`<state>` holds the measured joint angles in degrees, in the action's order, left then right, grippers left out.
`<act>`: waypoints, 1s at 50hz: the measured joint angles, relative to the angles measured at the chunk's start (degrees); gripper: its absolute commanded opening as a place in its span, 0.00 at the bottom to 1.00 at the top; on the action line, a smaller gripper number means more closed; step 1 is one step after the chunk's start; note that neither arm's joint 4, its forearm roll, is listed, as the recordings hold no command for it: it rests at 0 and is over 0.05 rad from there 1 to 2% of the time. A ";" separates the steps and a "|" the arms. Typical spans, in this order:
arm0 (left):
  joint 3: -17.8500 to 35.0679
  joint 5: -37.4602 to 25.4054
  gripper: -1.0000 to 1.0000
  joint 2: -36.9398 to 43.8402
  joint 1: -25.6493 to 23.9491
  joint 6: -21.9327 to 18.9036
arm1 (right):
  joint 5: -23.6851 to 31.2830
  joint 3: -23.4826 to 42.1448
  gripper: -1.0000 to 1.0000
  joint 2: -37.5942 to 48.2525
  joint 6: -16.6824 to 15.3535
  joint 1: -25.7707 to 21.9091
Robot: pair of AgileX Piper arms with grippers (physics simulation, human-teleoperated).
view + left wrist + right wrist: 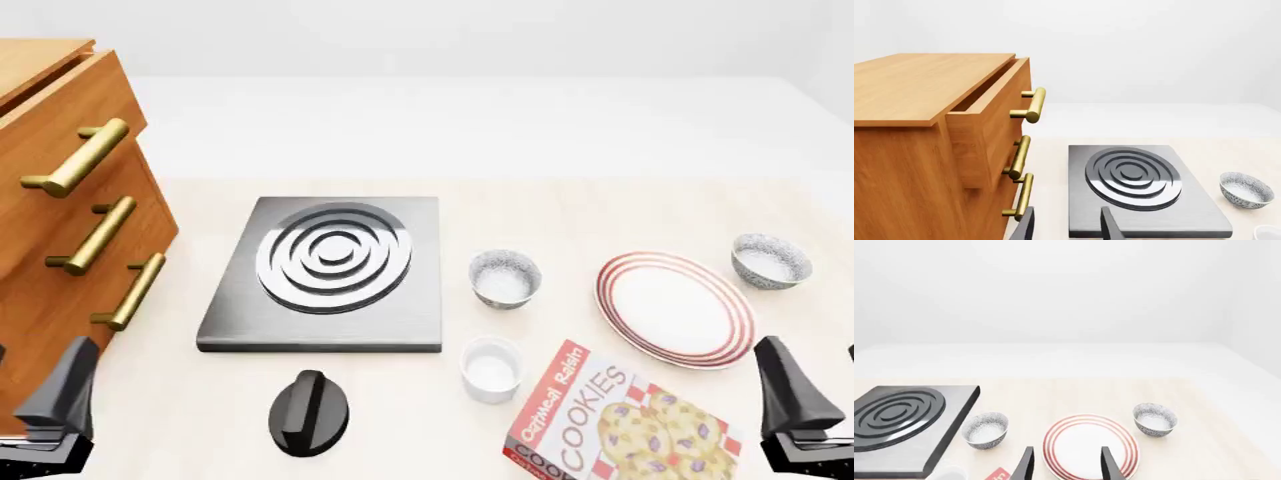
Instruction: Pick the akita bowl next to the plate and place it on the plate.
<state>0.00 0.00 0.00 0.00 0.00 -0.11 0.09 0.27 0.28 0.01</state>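
Observation:
The plate (675, 308), white with red rings, lies at the table's right (1084, 450). An akita bowl (770, 260), speckled with a white inside, stands just off the plate's far right rim (1155, 419). A look-alike bowl (505, 277) stands a little apart on the plate's left, towards the stove (985, 429) (1245, 189). My right gripper (1066, 467) is open and empty, hanging near the front edge on the near side of the plate (817, 390). My left gripper (1067, 227) is open and empty at the front left (30, 395), in front of the stove.
A black stove plate (334, 270) lies left of centre, with its knob (310, 410) in front of it. A small white cup (490, 368) and a cookie box (621, 425) sit near the front. A wooden drawer cabinet (67, 220), top drawer slightly open, stands at the left.

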 measured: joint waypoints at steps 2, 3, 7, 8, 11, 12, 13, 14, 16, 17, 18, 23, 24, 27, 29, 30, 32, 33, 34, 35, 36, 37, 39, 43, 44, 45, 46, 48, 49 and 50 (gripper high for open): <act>0.00 0.00 1.00 0.00 0.00 0.00 | -0.07 0.03 1.00 0.13 0.14 0.03; 0.00 0.00 1.00 0.00 0.00 0.00 | -0.07 0.05 1.00 0.17 0.20 0.06; 0.00 0.00 1.00 0.00 0.00 0.00 | -0.16 0.09 1.00 0.34 0.39 0.14; 0.00 0.00 1.00 0.00 0.00 0.00 | -0.15 0.10 1.00 0.35 0.42 0.16; 0.00 0.00 1.00 0.00 0.00 0.00 | -0.13 0.12 1.00 0.38 0.50 0.20; 0.00 0.00 1.00 0.00 0.00 0.00 | -0.31 0.28 1.00 0.68 0.48 0.31; 0.00 0.00 1.00 0.00 0.00 0.00 | -0.48 0.48 1.00 1.00 0.46 0.43; 0.00 0.00 1.00 0.00 0.00 0.00 | -0.59 0.68 1.00 1.27 0.45 0.54; 0.00 0.00 1.00 0.00 0.00 0.00 | -0.77 1.06 1.00 1.76 0.43 0.74; 0.00 0.00 1.00 0.00 0.00 0.00 | -0.92 1.23 1.00 2.06 0.42 0.85; 0.00 0.00 1.00 0.00 0.00 0.00 | -1.09 1.39 1.00 2.38 0.39 0.98; 0.00 0.00 1.00 0.00 0.00 0.00 | -2.13 2.19 1.00 4.21 0.35 1.54; 0.00 0.00 1.00 0.00 0.00 0.00 | -2.29 2.37 1.00 4.55 0.34 1.65; 0.00 0.00 1.00 0.00 0.00 0.00 | -3.00 2.89 1.00 5.80 0.28 1.94; 0.00 0.00 1.00 0.00 0.00 0.00 | -3.61 3.22 1.00 6.78 0.21 2.16; 0.00 0.00 1.00 0.00 0.00 0.00 | -3.92 3.37 1.00 7.25 0.18 2.26; 0.00 0.00 1.00 0.00 0.00 0.00 | -4.46 3.74 1.00 8.23 0.10 2.48; 0.00 0.00 1.00 0.00 0.00 0.00 | -4.73 3.94 1.00 8.74 0.05 2.61; 0.00 0.00 1.00 0.00 0.00 0.00 | -4.98 4.12 1.00 9.21 0.01 2.72; 0.00 0.00 1.00 0.00 0.00 0.00 | -5.34 4.33 1.00 9.86 -0.09 2.89; 0.00 0.00 1.00 0.00 0.00 0.00 | -5.74 4.52 1.00 10.58 -0.24 3.07; 0.00 0.00 1.00 0.00 0.00 0.00 | -6.23 4.71 1.00 11.40 -0.40 3.28; 0.00 0.00 1.00 0.00 0.00 0.00 | -7.15 5.06 1.00 12.95 -0.64 3.69; 0.00 0.00 1.00 0.00 0.00 0.00 | -9.19 5.90 1.00 16.47 -0.99 4.59; 0.00 0.00 1.00 0.00 0.00 0.00 | -9.76 6.13 1.00 17.47 -1.09 4.84; 0.00 0.00 1.00 0.00 0.00 0.00 | -10.29 6.35 1.00 18.41 -1.18 5.08; 0.00 0.00 1.00 0.00 0.00 0.00 | -10.86 6.59 1.00 19.43 -1.29 5.33; 0.00 0.00 1.00 0.00 0.00 0.00 | -11.99 7.16 1.00 21.57 -1.41 5.84; 0.00 0.00 1.00 0.00 0.00 0.00 | -12.51 7.47 1.00 22.62 -1.44 6.10; 0.00 0.00 1.00 0.00 0.00 0.00 | -13.00 7.79 1.00 23.64 -1.46 6.36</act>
<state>0.00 0.00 0.00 0.00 0.00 -13.11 7.88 23.91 -1.18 6.37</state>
